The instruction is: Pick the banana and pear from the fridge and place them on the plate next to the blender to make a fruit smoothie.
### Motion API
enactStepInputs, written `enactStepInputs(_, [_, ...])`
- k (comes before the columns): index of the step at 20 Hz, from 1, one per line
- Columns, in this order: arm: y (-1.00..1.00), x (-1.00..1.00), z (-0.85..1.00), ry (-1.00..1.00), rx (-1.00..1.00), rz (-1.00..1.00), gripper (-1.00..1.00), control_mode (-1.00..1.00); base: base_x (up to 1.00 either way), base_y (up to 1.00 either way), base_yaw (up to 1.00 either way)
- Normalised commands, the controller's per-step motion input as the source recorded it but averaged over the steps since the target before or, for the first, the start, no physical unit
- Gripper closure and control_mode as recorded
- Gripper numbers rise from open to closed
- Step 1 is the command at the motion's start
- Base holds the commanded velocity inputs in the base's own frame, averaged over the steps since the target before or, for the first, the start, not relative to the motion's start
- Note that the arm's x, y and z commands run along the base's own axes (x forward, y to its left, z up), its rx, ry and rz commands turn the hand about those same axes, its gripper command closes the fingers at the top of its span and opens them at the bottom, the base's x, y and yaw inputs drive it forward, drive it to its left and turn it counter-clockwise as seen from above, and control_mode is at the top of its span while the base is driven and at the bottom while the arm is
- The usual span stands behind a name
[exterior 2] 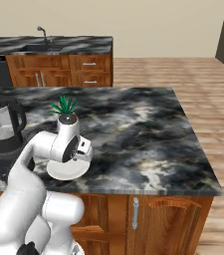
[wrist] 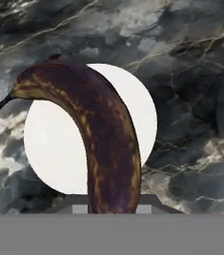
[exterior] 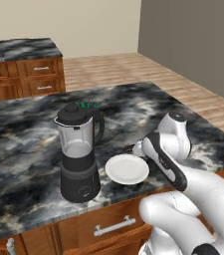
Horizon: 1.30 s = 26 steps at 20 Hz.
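Note:
The banana (wrist: 103, 144), very dark brown-black and curved, is held roughly level in my gripper (wrist: 112, 206), which is shut on the end away from the stem. Right under it lies the round white plate (wrist: 54, 149). In the left base view the plate (exterior: 127, 169) sits on the marble counter just right of the blender (exterior: 78, 154), and my gripper (exterior: 135, 148) hovers low over the plate's far right rim. From the right base view the gripper (exterior 2: 86, 152) hangs above the plate (exterior 2: 63, 172), with the blender (exterior 2: 4, 134) to the left. The pear and the fridge are out of view.
The dark marble island counter (exterior: 29, 134) stretches left and back. A small potted plant (exterior 2: 63, 107) stands behind the blender. Wooden drawers (exterior: 113, 226) run under the counter's front edge. A second counter with a sink (exterior 2: 44, 45) lies across the room.

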Motion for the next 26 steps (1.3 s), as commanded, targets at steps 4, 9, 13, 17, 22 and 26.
enactStepInputs(4, [0.19,0.63,-0.62,0.15,0.0,0.0,1.0,-1.0,0.0,0.0,0.0])
enactStepInputs(9, [0.21,0.62,-0.61,0.09,0.0,0.0,1.0,-1.0,0.0,0.0,0.0])
enactStepInputs(13, [0.02,0.42,-0.41,0.01,0.0,0.0,-1.0,-1.0,0.0,0.0,0.0])
enactStepInputs(17, [0.0,-0.19,0.34,-0.08,0.0,0.0,-1.0,-1.0,0.0,0.0,0.0])
enactStepInputs(22, [0.0,-0.61,0.87,-0.25,0.0,0.0,-1.0,-1.0,0.0,0.0,0.0])
enactStepInputs(26, [0.0,-0.99,0.93,-0.25,0.0,0.0,-1.0,-1.0,0.0,0.0,0.0])
